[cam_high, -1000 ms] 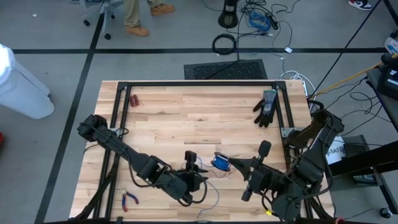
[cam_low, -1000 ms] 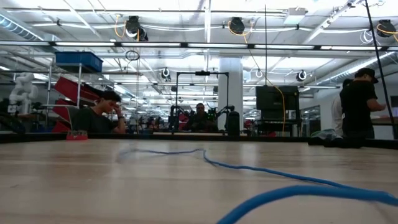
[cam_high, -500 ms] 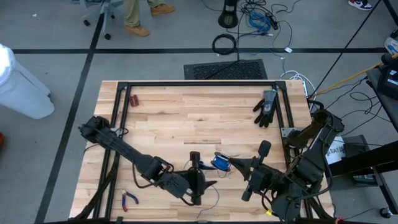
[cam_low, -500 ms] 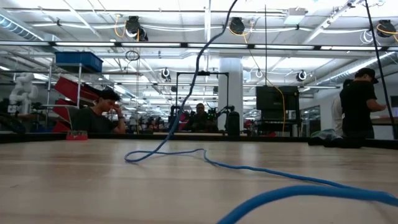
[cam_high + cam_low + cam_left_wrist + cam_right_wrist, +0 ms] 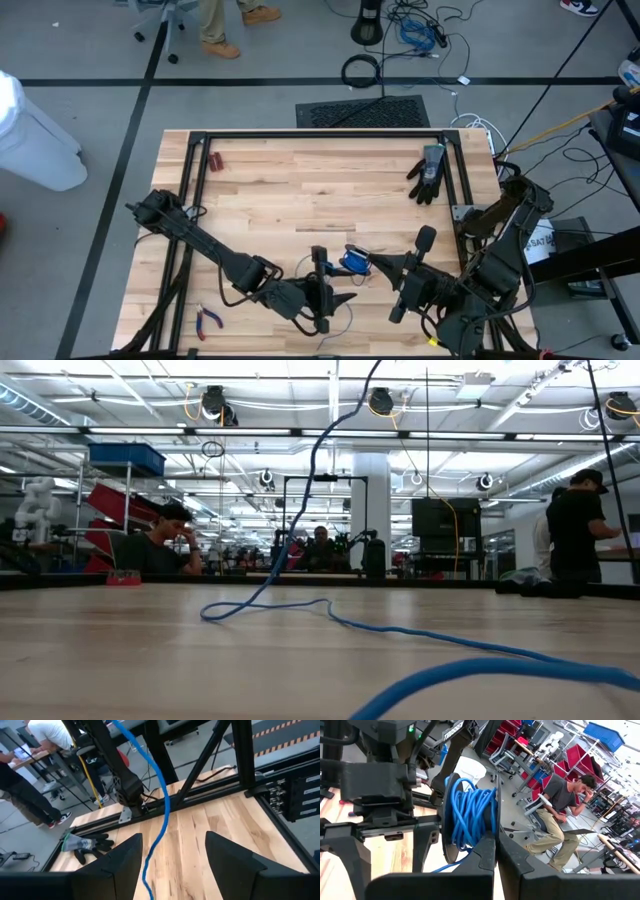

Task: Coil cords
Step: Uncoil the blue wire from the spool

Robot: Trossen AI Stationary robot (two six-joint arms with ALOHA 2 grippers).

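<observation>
Meanwhile right hand (image 5: 495, 855) clamps the coiled cords (image 5: 469, 815).

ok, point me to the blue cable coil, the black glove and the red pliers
blue cable coil (image 5: 468, 812), right wrist view, on the middle of the wound blue strands.
black glove (image 5: 428, 174), high view, on the palm, near the table's far right corner.
red pliers (image 5: 208, 321), high view, on the handles, near the table's left front edge.

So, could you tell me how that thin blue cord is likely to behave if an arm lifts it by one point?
Probably floppy: the blue cord sags from above into a loose loop on the table. It looks light for its length. The coil pinched in the right gripper might spring loose if released.
</observation>
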